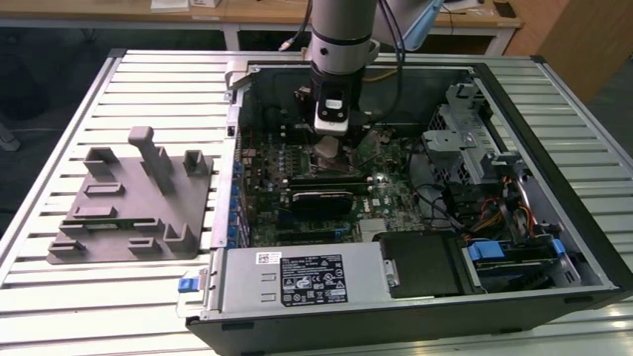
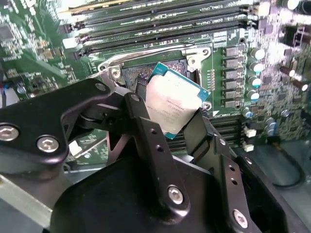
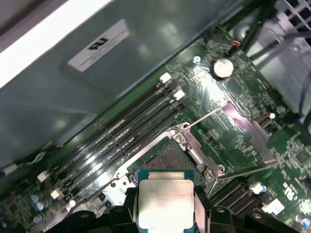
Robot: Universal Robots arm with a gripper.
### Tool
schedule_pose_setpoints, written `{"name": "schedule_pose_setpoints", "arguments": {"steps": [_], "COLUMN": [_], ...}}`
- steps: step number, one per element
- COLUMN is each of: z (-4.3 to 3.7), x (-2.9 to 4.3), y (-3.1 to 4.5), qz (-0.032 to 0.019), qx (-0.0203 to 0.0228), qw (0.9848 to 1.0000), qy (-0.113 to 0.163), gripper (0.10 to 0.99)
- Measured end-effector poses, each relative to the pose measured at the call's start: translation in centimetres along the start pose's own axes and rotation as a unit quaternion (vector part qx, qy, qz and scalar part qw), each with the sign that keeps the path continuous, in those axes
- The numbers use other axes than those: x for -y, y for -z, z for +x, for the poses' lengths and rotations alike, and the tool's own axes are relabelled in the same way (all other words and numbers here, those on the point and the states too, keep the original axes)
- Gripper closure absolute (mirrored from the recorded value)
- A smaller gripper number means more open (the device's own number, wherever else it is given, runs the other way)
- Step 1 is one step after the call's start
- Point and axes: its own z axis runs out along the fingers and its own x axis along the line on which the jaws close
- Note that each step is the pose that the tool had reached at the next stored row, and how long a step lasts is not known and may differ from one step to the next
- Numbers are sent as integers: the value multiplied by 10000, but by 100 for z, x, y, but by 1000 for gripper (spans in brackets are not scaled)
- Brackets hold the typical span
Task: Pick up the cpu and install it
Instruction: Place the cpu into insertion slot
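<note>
One cpu (image 2: 175,104) is seen, a flat square chip with a pale metal top, and it is clamped between the two fingers (image 2: 146,131) of the single gripper (image 2: 172,121), which are closed only as far as the chip's opposite edges allow. In both wrist views the chip (image 3: 165,201) is held over the one open socket (image 3: 170,158) of the motherboard and is not seated in it. Long memory slots (image 3: 121,133) are seen on both sides of the socket. In the exterior view the gripper (image 1: 330,141) is lowered inside one open computer case (image 1: 594,252), which holds one silver power supply box (image 1: 296,278). One grey fixture (image 1: 129,200) is set on the slatted table (image 1: 59,297) at the exterior view's left.
</note>
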Motion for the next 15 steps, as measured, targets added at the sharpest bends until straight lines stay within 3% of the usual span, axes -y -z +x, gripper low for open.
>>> {"name": "schedule_pose_setpoints", "arguments": {"steps": [7,11,15], "z": [0,0,0], "x": [0,0,0], "y": [-4,-6,-8], "qz": [-1,-1,-2], "qx": [14,21,29], "qw": [9985,9963,9929], "qy": [-546,-861,-1187], "gripper": [545,545,545]}}
